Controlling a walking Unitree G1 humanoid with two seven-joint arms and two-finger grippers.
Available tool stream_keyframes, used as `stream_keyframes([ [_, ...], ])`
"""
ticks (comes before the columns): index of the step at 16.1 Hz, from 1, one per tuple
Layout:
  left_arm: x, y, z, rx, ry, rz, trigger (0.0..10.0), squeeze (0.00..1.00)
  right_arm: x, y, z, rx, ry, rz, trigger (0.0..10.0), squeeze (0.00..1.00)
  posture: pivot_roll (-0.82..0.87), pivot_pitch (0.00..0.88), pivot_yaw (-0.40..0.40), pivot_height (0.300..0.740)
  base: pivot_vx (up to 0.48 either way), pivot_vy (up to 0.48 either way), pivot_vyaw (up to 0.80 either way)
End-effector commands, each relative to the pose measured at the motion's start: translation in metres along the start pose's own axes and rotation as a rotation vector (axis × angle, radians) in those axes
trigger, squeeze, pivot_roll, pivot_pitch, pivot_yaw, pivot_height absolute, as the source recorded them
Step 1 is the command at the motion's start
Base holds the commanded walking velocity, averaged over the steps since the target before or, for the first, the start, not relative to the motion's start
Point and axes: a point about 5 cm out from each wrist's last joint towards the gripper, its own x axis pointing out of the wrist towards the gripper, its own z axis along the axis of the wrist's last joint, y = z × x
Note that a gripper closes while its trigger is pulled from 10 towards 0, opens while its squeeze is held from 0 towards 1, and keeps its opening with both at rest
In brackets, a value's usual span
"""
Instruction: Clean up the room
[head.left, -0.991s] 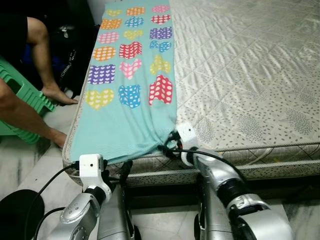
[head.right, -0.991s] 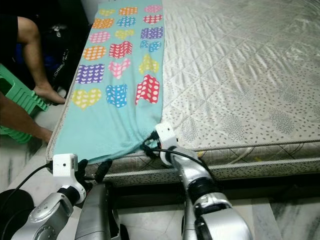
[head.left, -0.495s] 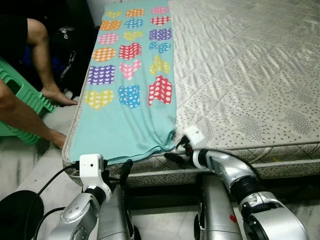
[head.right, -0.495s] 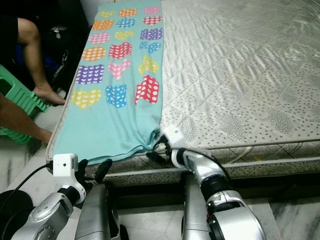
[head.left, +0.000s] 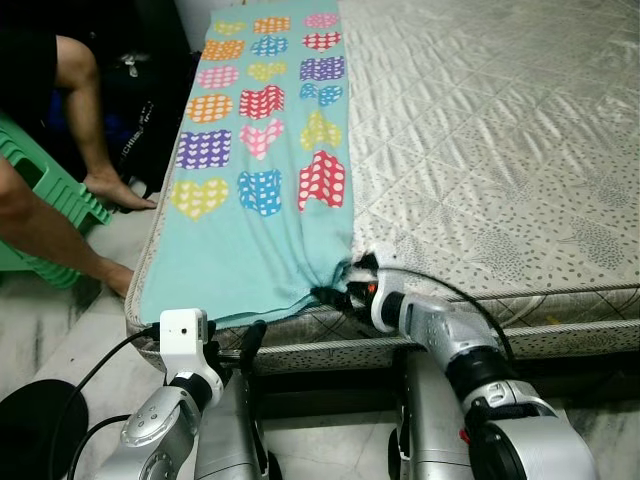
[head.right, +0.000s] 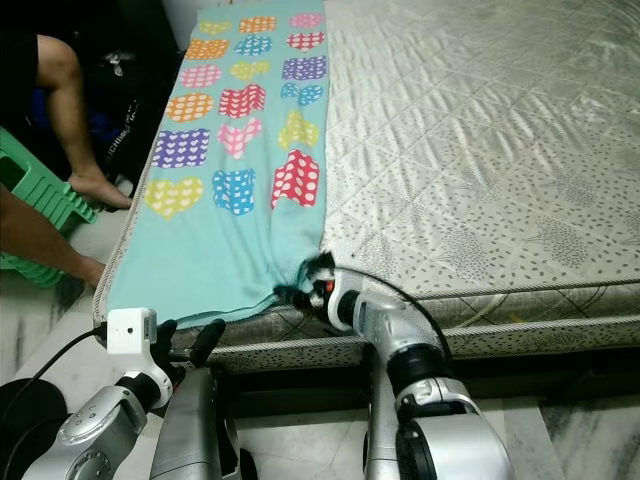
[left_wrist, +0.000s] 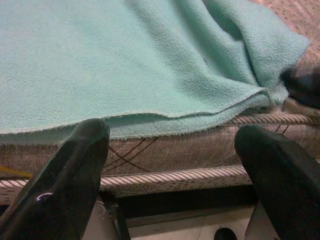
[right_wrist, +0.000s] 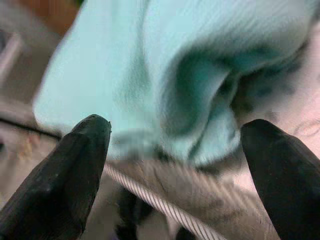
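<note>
A teal blanket (head.left: 255, 170) printed with coloured hearts lies along the left side of the bed. Its near right corner (right_wrist: 190, 85) is bunched up at the mattress edge. My right gripper (head.left: 334, 296) is at that corner, open, with the bunched fold just ahead between its fingers (right_wrist: 75, 175). My left gripper (left_wrist: 170, 175) is open too, low in front of the mattress side, just under the blanket's near hem (left_wrist: 150, 117) and not touching it. In the left eye view the left gripper (head.left: 234, 345) sits below the bed's near left corner.
The quilted mattress (head.left: 500, 150) stretches to the right. A person's legs (head.left: 60, 230) and a green plastic stool (head.left: 40, 190) are close to the bed's left side. A black round object (head.left: 35, 430) with a cable lies on the marble floor at the near left.
My right gripper has turned in place at the blanket's near right corner, which is bunched again. The left arm has not moved.
</note>
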Motion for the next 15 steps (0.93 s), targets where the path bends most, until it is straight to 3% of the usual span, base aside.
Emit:
stream_keyframes([
  [1, -0.001, 0.005, -0.004, 0.004, 0.028, 0.007, 10.0, 0.0, 0.002, 0.006, 0.014, 0.014, -0.063, 0.001, 10.0, 0.0, 0.01, 0.084, 0.118, 0.5, 0.0, 0.0, 0.0],
  [2, -0.001, 0.005, -0.004, 0.003, 0.03, 0.007, 10.0, 0.0, 0.001, 0.004, 0.024, 0.069, -0.153, -0.02, 10.0, 0.0, 0.01, 0.082, 0.118, 0.5, 0.0, 0.0, 0.0],
  [5, -0.001, 0.005, -0.005, 0.001, 0.033, 0.006, 10.0, 0.0, 0.0, 0.002, 0.022, 0.084, -0.198, -0.092, 10.0, 0.0, 0.01, 0.08, 0.117, 0.5, 0.0, 0.0, 0.0],
  [9, -0.001, 0.005, -0.006, 0.002, 0.04, 0.003, 10.0, 0.0, 0.005, 0.004, 0.006, -0.026, -0.12, -0.217, 10.0, 0.0, 0.01, 0.078, 0.116, 0.5, 0.0, 0.0, 0.0],
  [14, 0.0, 0.005, -0.007, 0.004, 0.052, 0.0, 10.0, 0.0, 0.014, 0.021, -0.024, -0.05, -0.043, -0.255, 10.0, 0.0, 0.01, 0.078, 0.118, 0.5, 0.0, 0.0, 0.0],
  [15, 0.0, 0.005, -0.007, 0.004, 0.053, 0.0, 10.0, 0.0, 0.015, 0.024, -0.027, -0.044, -0.041, -0.254, 9.1, 0.0, 0.01, 0.079, 0.119, 0.5, 0.0, 0.0, 0.0],
])
